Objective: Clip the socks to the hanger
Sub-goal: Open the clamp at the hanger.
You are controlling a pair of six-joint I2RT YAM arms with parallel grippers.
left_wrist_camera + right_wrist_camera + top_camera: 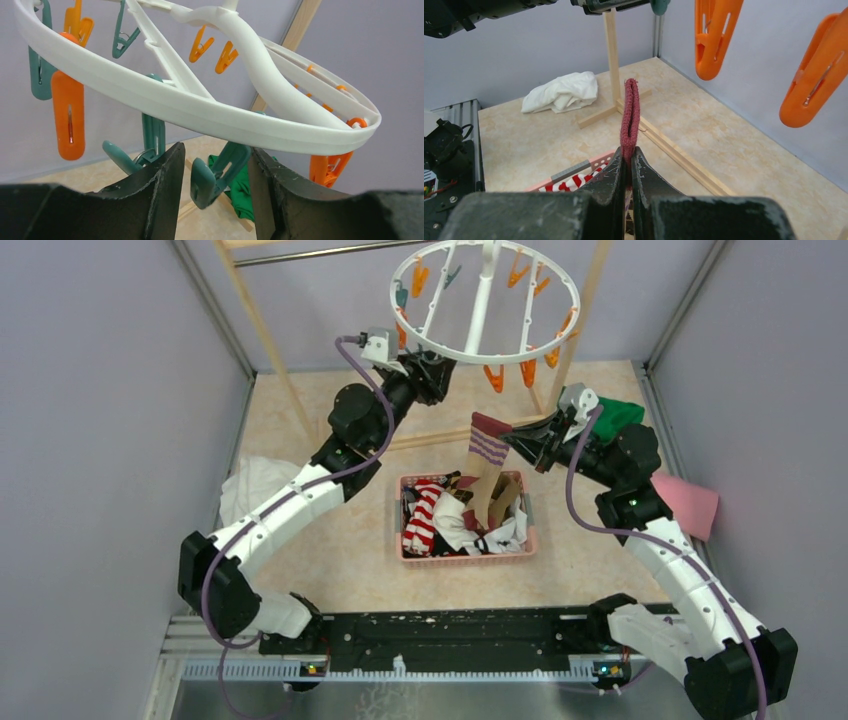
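Note:
The hanger (450, 350), a round white ring with orange and teal pegs, hangs at the back. My left gripper (440, 370) is up under its left rim. In the left wrist view, that gripper (216, 148) stands open just below the hanger (200, 107), with a teal peg (215, 175) between its fingers. The right finger is against the peg and the left finger is apart from it. My right gripper (515, 440) is shut on the cuff of a tan and maroon striped sock (487, 455) that dangles over the basket. In the right wrist view the gripper (629, 152) pinches the maroon cuff (630, 110).
A pink basket (465, 557) holds more socks, among them a red-and-white striped one (425, 515). A white cloth (255, 485) lies at the left, with a green cloth (617, 415) and a pink cloth (688, 502) at the right. The wooden rack frame (611, 55) stands behind. Orange pegs (714, 35) hang above the right gripper.

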